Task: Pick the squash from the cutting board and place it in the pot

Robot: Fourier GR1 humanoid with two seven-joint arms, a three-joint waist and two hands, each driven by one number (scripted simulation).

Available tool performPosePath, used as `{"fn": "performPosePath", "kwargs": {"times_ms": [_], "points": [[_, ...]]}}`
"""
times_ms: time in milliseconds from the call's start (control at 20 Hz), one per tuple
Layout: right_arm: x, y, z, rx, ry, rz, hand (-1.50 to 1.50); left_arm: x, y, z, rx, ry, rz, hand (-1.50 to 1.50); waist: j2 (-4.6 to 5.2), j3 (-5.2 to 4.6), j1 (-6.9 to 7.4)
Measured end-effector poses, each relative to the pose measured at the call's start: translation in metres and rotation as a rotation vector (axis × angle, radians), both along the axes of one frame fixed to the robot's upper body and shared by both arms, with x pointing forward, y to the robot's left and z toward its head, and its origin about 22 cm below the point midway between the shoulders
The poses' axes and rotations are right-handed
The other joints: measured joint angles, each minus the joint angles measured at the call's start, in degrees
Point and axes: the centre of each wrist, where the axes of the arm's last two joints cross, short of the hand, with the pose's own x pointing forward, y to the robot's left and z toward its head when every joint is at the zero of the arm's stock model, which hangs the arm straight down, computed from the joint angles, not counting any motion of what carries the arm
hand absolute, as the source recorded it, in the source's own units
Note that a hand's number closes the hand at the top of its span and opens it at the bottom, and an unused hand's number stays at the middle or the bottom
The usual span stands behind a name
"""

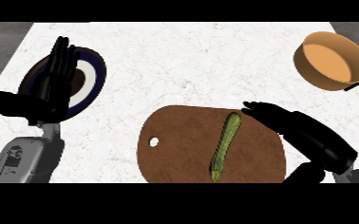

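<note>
Head view shows us barely started: the squash point(226, 146) lies untouched along the board point(175, 147), and the pot point(328, 60) waits well apart at the desk's point(196, 71) far right edge. Our right hand point(280, 118) sits just beside the squash's upper end, fingers seemingly straight; our left hand point(60, 76) rests spread over a plate point(95, 78). Bare desk lies between board and pot.

Matt brown wooden cutting board point(182, 147), white marbled stone counter point(196, 61), smooth orange pot point(328, 60)
</note>
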Motion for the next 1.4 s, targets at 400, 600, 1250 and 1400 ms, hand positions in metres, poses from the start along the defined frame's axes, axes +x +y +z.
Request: {"fn": "performPosePath", "kwargs": {"times_ms": [400, 600, 1250, 1400], "points": [[-0.003, 0.026, -0.024, 0.005, -0.008, 0.030, -1.50, -0.001, 0.004, 0.005, -0.001, -0.006, 0.001, 0.00, 0.00, 0.02, -0.01], [0.000, 0.028, -0.034, 0.015, -0.028, 0.040, -1.50, 0.001, 0.006, 0.004, -0.005, -0.001, -0.003, 0.00, 0.02, 0.02, -0.03], [0.009, 0.061, -0.064, -0.071, -0.029, -0.032, -1.50, 0.003, 0.008, 0.006, -0.005, 0.002, 0.000, 0.00, 0.03, 0.02, 0.02], [0.013, 0.064, -0.074, -0.066, -0.038, -0.024, -1.50, -0.003, 0.005, 0.009, -0.002, 0.001, -0.001, 0.00, -0.09, -0.09, 0.08]]}}
